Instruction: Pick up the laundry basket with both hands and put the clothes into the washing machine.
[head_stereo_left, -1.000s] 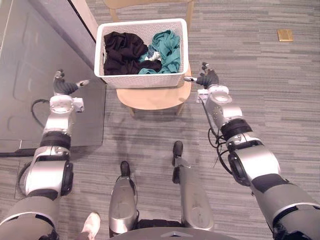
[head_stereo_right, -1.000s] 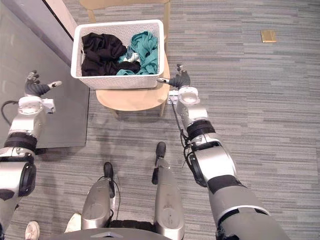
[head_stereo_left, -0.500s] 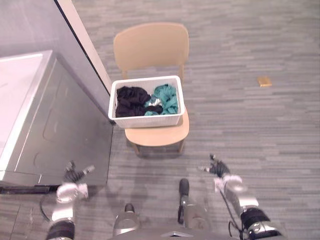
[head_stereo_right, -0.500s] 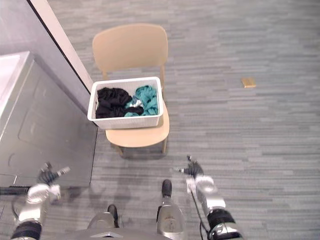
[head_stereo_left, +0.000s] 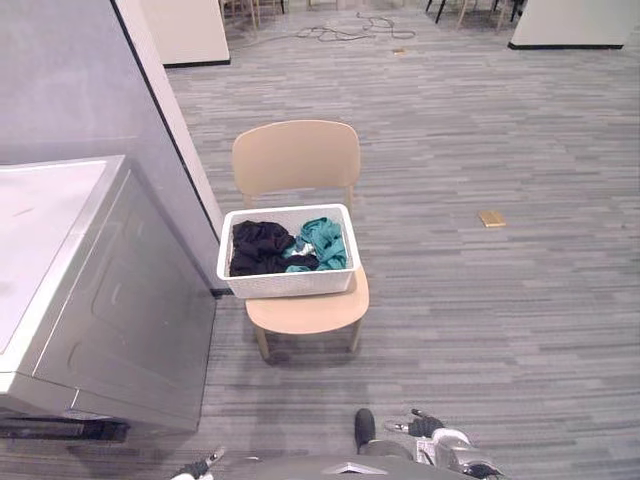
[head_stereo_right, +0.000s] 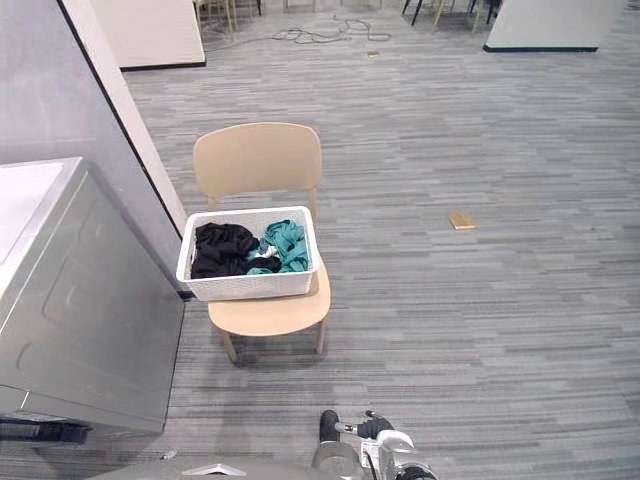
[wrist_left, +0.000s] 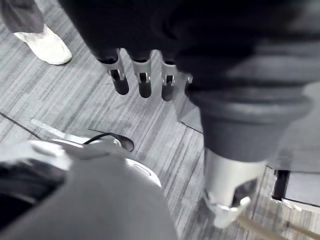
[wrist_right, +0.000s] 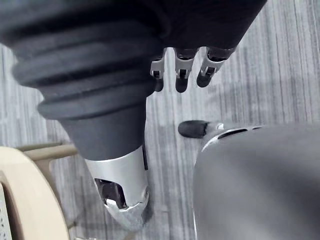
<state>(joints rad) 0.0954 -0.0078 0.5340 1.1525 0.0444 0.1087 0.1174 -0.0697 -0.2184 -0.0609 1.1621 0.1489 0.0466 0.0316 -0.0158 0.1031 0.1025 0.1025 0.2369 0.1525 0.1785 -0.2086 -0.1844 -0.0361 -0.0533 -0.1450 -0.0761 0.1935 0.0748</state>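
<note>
Laundry basket (head_stereo_left: 290, 284) w/ clothes (head_stereo_left: 285, 247) is seated on chair (head_stereo_left: 296, 156) beside washing machine (head_stereo_left: 110, 330), well apart from L hand (wrist_left: 144, 82) and R hand (wrist_right: 182, 71), whose fingers are extended, nothing gripped.

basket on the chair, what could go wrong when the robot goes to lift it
The basket overhangs the chair seat toward the washer; an uneven grab may tip it off. The washer stands close beside it, so the left hand may have little room there. Clothes could spill if it tilts.
</note>
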